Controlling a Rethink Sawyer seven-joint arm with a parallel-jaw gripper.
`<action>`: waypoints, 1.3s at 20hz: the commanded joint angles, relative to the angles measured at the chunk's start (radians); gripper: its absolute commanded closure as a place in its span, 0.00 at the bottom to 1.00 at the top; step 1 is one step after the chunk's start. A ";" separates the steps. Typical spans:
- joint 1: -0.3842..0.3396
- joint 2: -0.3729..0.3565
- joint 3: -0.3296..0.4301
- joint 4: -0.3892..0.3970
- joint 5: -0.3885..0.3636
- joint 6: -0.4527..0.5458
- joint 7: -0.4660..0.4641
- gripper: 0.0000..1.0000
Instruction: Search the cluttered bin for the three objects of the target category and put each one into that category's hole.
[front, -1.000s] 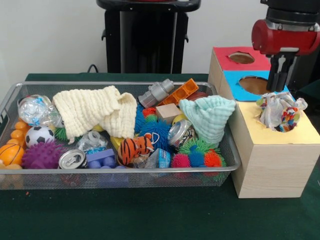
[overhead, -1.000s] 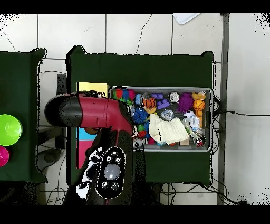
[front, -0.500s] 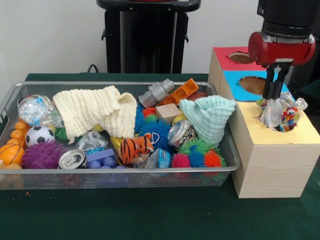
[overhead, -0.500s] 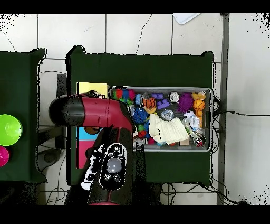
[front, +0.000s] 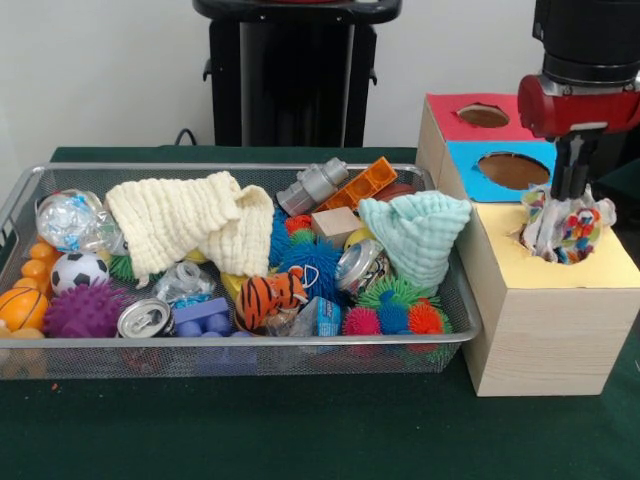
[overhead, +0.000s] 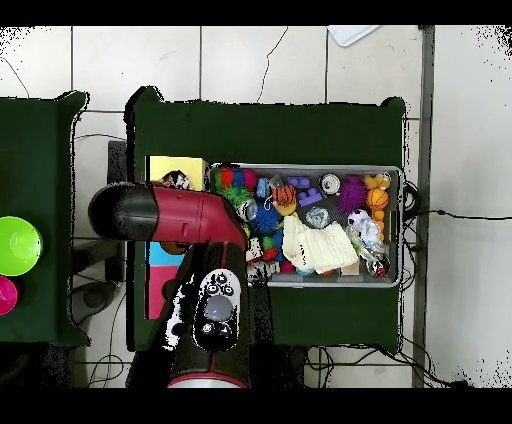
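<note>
While a printed cloth (front: 565, 225) bunches in the yellow hole (front: 560, 243), the hand (front: 572, 185) above it looks closed, gripping nothing.

In the front view the bin (front: 455, 290) lies left of the wooden box (front: 545, 320). A bunched cloth (front: 565, 225) sits in the box's nearest hole (front: 580, 255), the gripper (front: 572, 180) directly above it, with two more holes behind

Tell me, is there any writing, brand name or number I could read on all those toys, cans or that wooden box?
None can be read.
The small blue carton in the bin bears print, too blurred to read.
The cans show no legible label.
The wooden box carries only colored surrounds, no words.
</note>
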 joint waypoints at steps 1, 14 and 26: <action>-0.024 0.023 0.111 0.075 0.058 0.082 0.208 1.00; 0.014 0.121 0.012 -0.023 -0.031 -0.100 0.203 1.00; -0.005 0.180 -0.018 -0.078 -0.085 -0.175 0.150 1.00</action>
